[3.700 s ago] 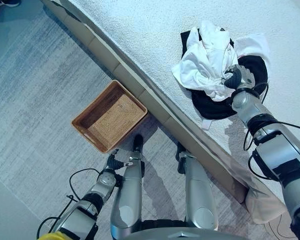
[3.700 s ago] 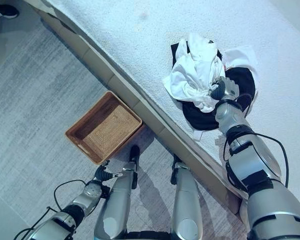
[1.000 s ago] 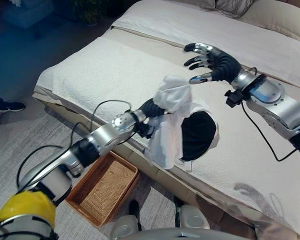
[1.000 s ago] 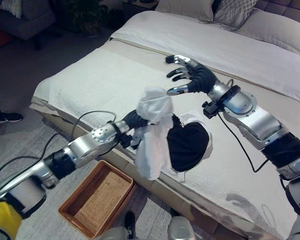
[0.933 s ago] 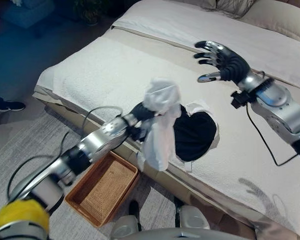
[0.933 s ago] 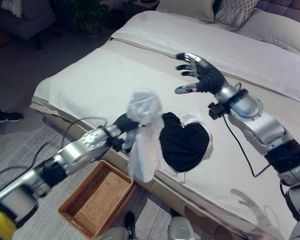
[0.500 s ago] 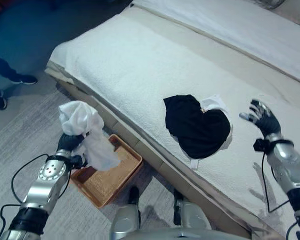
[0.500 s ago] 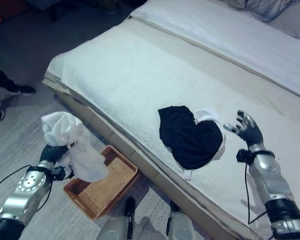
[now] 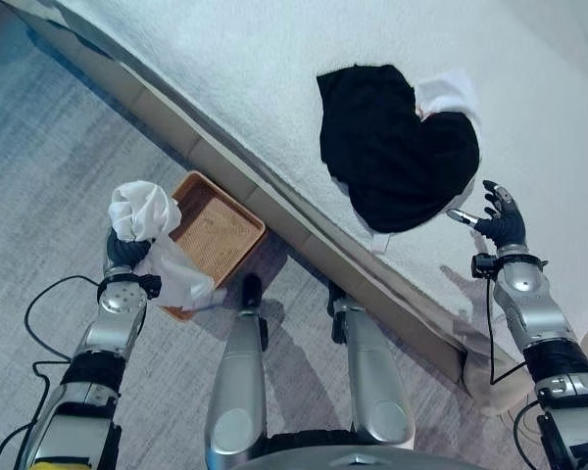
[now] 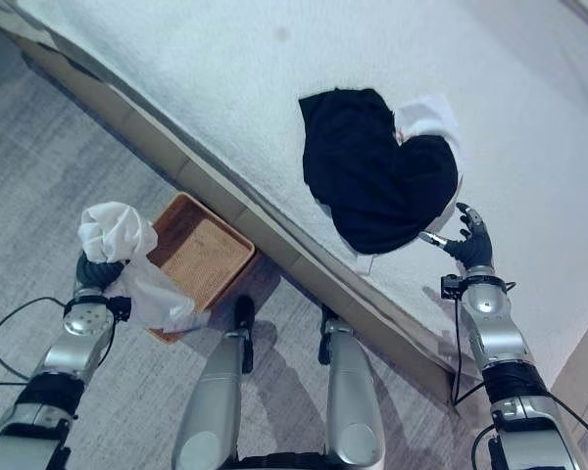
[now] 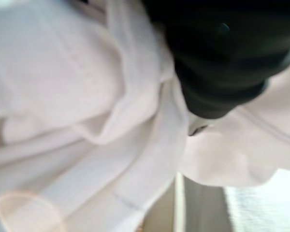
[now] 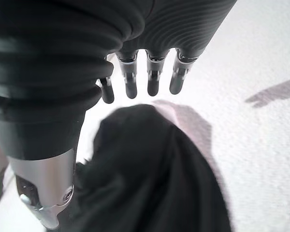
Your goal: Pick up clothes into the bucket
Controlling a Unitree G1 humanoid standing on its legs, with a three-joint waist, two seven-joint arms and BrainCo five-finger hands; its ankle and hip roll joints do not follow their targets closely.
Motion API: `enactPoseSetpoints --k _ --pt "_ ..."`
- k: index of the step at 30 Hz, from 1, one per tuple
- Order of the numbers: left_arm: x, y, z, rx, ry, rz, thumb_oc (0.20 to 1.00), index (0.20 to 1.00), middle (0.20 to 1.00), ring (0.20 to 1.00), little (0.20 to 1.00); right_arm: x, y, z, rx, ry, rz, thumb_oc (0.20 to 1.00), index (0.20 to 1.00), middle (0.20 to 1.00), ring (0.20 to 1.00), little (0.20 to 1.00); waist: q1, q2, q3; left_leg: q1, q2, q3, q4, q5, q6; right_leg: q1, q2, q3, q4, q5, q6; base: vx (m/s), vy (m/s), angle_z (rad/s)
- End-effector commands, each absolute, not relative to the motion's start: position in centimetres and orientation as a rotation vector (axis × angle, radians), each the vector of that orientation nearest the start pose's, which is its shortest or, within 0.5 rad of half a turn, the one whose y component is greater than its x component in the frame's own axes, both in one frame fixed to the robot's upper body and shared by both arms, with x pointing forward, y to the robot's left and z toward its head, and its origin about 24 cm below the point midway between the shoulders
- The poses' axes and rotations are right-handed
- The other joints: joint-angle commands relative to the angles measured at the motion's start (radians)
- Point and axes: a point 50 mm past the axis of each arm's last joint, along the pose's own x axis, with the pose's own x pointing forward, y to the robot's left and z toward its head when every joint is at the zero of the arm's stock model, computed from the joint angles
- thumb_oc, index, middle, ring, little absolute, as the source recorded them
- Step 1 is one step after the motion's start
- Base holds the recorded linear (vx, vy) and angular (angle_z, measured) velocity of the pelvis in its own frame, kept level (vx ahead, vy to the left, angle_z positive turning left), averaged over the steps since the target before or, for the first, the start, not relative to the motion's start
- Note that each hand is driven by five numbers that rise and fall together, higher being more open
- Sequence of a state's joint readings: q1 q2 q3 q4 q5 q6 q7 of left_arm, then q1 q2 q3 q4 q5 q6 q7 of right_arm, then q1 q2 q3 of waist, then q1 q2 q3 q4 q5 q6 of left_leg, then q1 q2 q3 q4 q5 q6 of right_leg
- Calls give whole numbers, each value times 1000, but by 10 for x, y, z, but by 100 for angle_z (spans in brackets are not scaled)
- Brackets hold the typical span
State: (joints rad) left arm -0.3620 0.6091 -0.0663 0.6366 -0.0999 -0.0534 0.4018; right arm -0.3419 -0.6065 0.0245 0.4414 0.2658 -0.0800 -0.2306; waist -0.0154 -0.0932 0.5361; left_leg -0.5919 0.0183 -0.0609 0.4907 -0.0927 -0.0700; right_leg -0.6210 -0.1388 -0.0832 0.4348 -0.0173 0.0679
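Two garments in play: one white garment and one black garment, plus one wicker basket on the floor beside the bed. Since a second ago the white garment has come off the bed and now hangs bunched in the left robot hand, fingers curled round it, right at the basket's near corner, cloth trailing over the rim. So first drop looks close; it is not released yet. Right robot hand has pulled back from above the pile and sits low by the black garment's edge, fingers spread straight, holding nothing. Black garment lies on the bed, a white scrap showing under it, still to be collected. Basket looks empty otherwise.
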Motion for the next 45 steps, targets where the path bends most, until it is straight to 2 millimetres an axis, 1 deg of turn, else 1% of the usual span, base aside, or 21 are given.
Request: enactPoseSetpoints --k 1,2,3,9,10,12,15,22,25,30,31,32,34,35,36,37,38,39,41,44,45 --pt "294 334 74 670 78 625 200 200 200 200 200 305 -295 121 -362 -185 -359 1000 1000 1000 1000 1000 -13 -26 -17 -58 -16 -6 104 -50 37 37 -13 -22 85 -112 31 -39 9 -3" --pt "297 333 75 690 72 631 200 200 200 200 200 304 -294 126 -376 -208 -363 1000 1000 1000 1000 1000 -20 -27 -16 -107 -17 -2 122 -25 40 -10 -19 -28 97 -88 25 32 5 -4" --pt "297 335 76 711 79 639 200 200 200 200 200 305 -294 127 -385 -216 -366 1000 1000 1000 1000 1000 -23 -27 -16 -118 -12 -9 149 -65 35 -23 -13 -20 124 -122 29 -47 30 -7" --pt "298 348 78 806 134 695 200 200 200 200 200 309 -289 149 -404 -303 -355 1000 1000 1000 1000 1000 -40 -34 -16 -226 -2 -11 208 -77 34 -128 -10 -21 179 -135 27 3 3 -5" --pt "299 350 79 811 140 711 291 291 291 291 291 310 -287 153 -404 -319 -354 1000 1000 1000 1000 1000 -42 -36 -16 -240 -3 -14 211 -77 34 -143 -10 -20 181 -135 27 0 0 0" --pt "300 353 78 830 174 722 1000 1000 1000 1000 1000 311 -283 161 -438 -350 -348 1000 1000 1000 1000 1000 -47 -37 -16 -262 -2 -14 216 -78 35 -163 -10 -22 183 -133 27 0 0 0" --pt "298 353 74 823 194 734 1000 1000 1000 1000 1000 308 -279 171 -517 -414 -395 1000 1000 1000 1000 1000 -48 -32 -16 -279 -3 -17 224 -82 38 -182 -10 -26 189 -137 29 12 5 0" --pt "292 355 72 884 196 768 1000 1000 1000 1000 1000 303 -277 227 -736 -670 -579 1000 1000 1000 1000 1000 -38 -15 -16 -258 -8 -15 185 -81 41 -172 -11 -26 163 -135 35 6 5 1" --pt "290 353 70 879 191 772 1000 1000 1000 1000 1000 306 -281 235 -729 -675 -606 1000 1000 1000 1000 1000 -31 -12 -16 -247 -11 -16 166 -75 41 -163 -11 -25 150 -133 35 0 0 0" --pt "288 349 67 853 182 769 1000 1000 1000 1000 1000 326 -284 266 -731 -679 -653 1000 1000 1000 1000 1000 -9 5 -16 -240 -26 -12 109 -18 39 -158 -24 -36 112 -94 27 -40 7 5" --pt "289 347 66 862 182 760 1000 1000 1000 1000 1000 330 -283 269 -748 -665 -652 1000 1000 1000 1000 1000 -1 7 -16 -220 -27 -18 111 -46 35 -140 -21 -30 119 -119 33 -12 0 17" --pt "290 344 67 860 172 752 1000 1000 1000 1000 1000 336 -279 274 -763 -662 -638 1000 1000 1000 1000 1000 -1 9 -16 -235 -30 -13 96 -11 37 -152 -26 -38 105 -90 26 67 -20 14" --pt "290 340 62 836 174 737 1000 1000 1000 1000 1000 348 -278 280 -799 -617 -629 1000 1000 1000 1000 1000 15 19 -16 -211 -32 -20 83 -31 32 -133 -24 -34 106 -114 31 25 -11 8" --pt "290 340 62 817 169 732 1000 1000 1000 1000 1000 358 -278 282 -852 -559 -619 1000 1000 1000 1000 1000 34 23 -16 -206 -34 -23 72 -22 30 -130 -26 -38 104 -110 30 -91 16 6" --pt "290 340 62 808 167 739 1000 1000 1000 1000 1000 360 -275 286 -853 -569 -615 1000 1000 1000 1000 1000 26 24 -16 -225 -36 -18 63 10 33 -146 -30 -44 92 -80 23 -17 -15 5" --pt "292 332 61 727 143 716 1000 1000 1000 1000 1000 372 -272 288 -911 -498 -579 1000 1000 1000 1000 1000 45 29 -16 -199 -37 -24 54 -15 27 -125 -28 -41 93 -105 28 -88 -2 7" --pt "293 332 62 721 139 720 1000 1000 1000 1000 1000 372 -271 291 -911 -505 -579 1000 1000 1000 1000 1000 39 30 -16 -219 -40 -20 43 21 30 -142 -33 -48 79 -73 21 69 -42 8" --pt "294 325 62 645 112 700 1000 1000 1000 1000 1000 378 -271 288 -939 -456 -556 1000 1000 1000 1000 1000 45 34 -16 -197 -40 -27 45 -8 25 -121 -30 -44 87 -102 27 -10 -19 13" --pt "297 303 60 334 45 601 1000 1000 1000 1000 1000 386 -275 282 -954 -344 -501 1000 1000 1000 1000 1000 63 44 -16 -191 -49 -33 22 6 22 -113 -34 -50 76 -98 25 38 -37 11" --pt "296 265 53 48 -3 446 1000 1000 1000 1000 1000 395 -280 265 -962 -208 -453 1000 1000 1000 1000 1000 76 62 -16 -183 -60 -43 4 17 20 -104 -41 -61 70 -97 22 5 -45 15" --pt "292 238 47 -3 -2 334 1000 1000 1000 1000 1000 398 -281 257 -978 -148 -427 1000 1000 1000 1000 1000 85 69 -16 -177 -66 -50 -10 23 21 -99 -45 -67 65 -97 22 5 -36 14"
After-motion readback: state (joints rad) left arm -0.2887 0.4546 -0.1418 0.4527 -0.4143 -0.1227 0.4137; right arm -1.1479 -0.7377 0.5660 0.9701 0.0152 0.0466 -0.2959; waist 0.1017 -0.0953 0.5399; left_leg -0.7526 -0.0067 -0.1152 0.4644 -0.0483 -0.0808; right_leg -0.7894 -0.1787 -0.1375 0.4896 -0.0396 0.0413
